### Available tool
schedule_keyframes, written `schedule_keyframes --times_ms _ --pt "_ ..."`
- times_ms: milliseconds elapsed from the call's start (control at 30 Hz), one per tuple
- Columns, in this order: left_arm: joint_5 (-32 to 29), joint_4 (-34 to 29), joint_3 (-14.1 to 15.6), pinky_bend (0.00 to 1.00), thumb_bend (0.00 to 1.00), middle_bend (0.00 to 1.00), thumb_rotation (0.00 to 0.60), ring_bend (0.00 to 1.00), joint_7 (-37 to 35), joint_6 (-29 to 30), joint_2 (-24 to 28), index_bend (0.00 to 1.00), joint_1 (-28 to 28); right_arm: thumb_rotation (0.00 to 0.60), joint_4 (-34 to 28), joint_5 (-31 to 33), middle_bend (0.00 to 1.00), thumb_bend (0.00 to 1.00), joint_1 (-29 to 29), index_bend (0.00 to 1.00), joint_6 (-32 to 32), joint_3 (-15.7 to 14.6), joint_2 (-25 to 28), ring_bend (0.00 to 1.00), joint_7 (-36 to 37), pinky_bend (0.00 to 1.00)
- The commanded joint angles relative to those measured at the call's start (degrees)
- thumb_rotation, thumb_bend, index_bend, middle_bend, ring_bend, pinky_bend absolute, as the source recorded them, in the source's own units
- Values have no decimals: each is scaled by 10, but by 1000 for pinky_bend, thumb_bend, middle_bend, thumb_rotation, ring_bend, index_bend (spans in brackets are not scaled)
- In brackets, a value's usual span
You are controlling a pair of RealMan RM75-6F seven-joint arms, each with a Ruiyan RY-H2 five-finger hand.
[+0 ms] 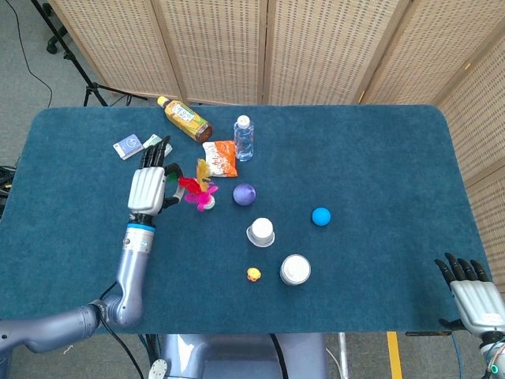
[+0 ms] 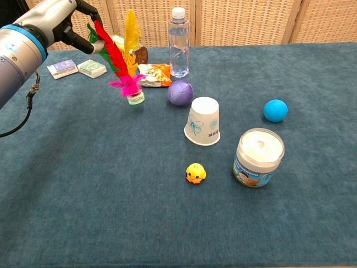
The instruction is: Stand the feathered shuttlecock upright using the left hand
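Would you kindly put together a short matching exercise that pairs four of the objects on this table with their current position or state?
Things:
1. paper cup
2. tea bottle
3. shuttlecock
4. water bottle

States:
A. lying on its side
B. upside down
C. standing upright with its cap on
D. feathers up, base on the table, feathers held by the left hand

Pairs: 1-B, 2-A, 3-D, 4-C

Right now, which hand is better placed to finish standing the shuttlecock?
Left. The left hand already holds the feathered shuttlecock by its feathers, base on the table. The right hand sits open at the table's near right corner.
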Motion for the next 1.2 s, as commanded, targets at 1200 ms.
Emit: schedule_keyframes --times_ms 1200 --pt "28 -41 31 0 317 0 600 0 -16 -3 39 585 36 600 -2 -11 0 0 -5 0 16 0 -4 0 -8 0"
